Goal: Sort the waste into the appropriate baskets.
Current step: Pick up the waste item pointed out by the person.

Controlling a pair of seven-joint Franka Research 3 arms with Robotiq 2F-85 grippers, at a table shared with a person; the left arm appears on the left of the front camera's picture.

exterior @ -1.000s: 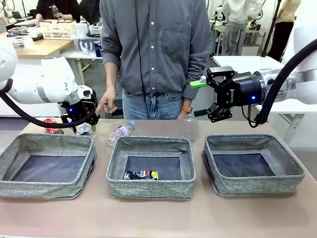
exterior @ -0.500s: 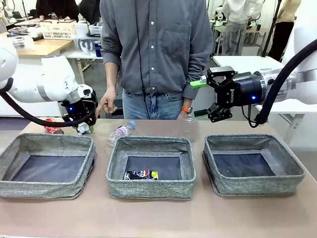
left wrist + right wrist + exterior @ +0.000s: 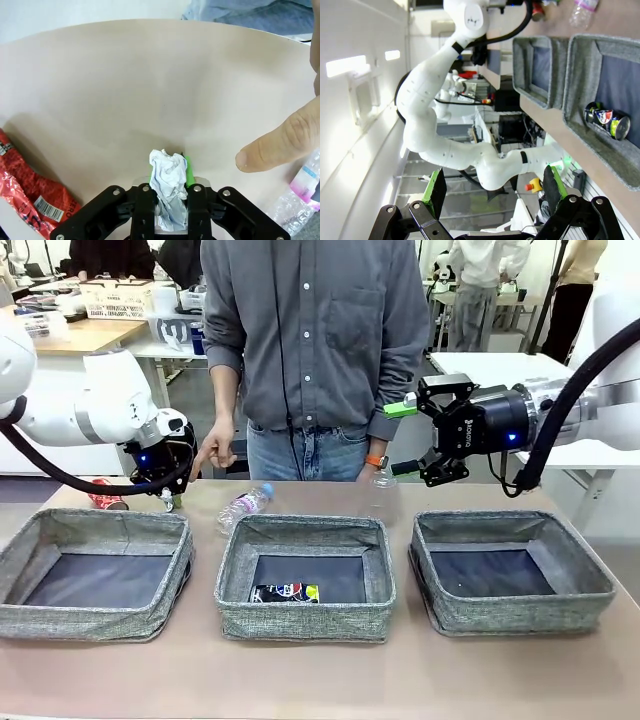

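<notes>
Front view first: three grey baskets stand in a row on the table [image 3: 320,680]. The left basket [image 3: 90,622] lies just on the near side of my left gripper [image 3: 170,502], its dark bottom bare. The middle basket [image 3: 305,624], to that gripper's right, holds the flattened dark printed can [image 3: 285,593], which lies against the near wall with its long axis along that wall. The right basket [image 3: 520,616] sits below and nearer than my right gripper [image 3: 405,438], and its bottom is bare too.

In the left wrist view my left gripper [image 3: 169,175] is pinching the crumpled white paper wad [image 3: 168,186] between its pads. The wad's long axis runs along the fingers, and its crumpled top pokes out past the fingertips, just above the tabletop. The crushed red can [image 3: 30,197] lies to the gripper's left, near but apart. To its right the clear blue-capped plastic bottle [image 3: 243,506] lies on its side, cap pointing away from the gripper toward the far edge. The person's fingertip [image 3: 277,147] hangs close on that same side, apart from the wad. Ahead of the fingers the table is bare out to its far edge.

My right gripper hangs in the air with its jaws spread and nothing between them, fingers pointing toward the middle. A clear plastic bottle [image 3: 379,492] stands just below them.
</notes>
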